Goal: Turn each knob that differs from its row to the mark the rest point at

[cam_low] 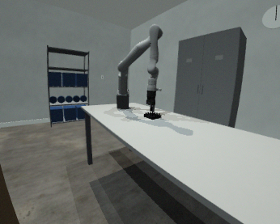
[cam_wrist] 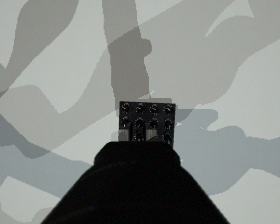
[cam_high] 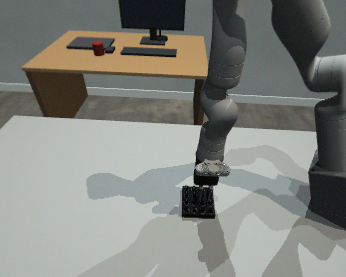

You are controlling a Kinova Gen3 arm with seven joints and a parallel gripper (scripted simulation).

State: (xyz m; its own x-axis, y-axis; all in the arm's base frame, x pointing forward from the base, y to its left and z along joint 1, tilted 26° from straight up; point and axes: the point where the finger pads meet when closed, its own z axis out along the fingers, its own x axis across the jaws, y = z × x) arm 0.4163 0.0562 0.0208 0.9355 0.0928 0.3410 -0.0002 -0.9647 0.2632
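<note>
One arm: the grey arm [cam_high: 223,81] reached down from its base at the counter's edge and stood nearly upright over the work.
Counter: the pale counter [cam_high: 63,181] carried the knob box, which stood well away from every edge.
Knob box: the small black knob box [cam_high: 198,210] stood flat on the counter directly beneath the wrist. Its socket side and printed names were too small to make out.
Knobs: rows of knobs [cam_wrist: 154,108] showed in the wrist view, but their white lines could not be read.
Hand: the hand [cam_wrist: 138,134] sat low over the far-right part of the box, fingers partly apart on either side of one of the knobs, clamping nothing.
Step in hand: judging by this, it was letting go of a knob after a turn. Which knob it was cannot be told.
Next move: a straight lift clear of the box, so the fingers would not brush the knob or its neighbours off their marks. Then the rows would need checking for any odd one left.
</note>
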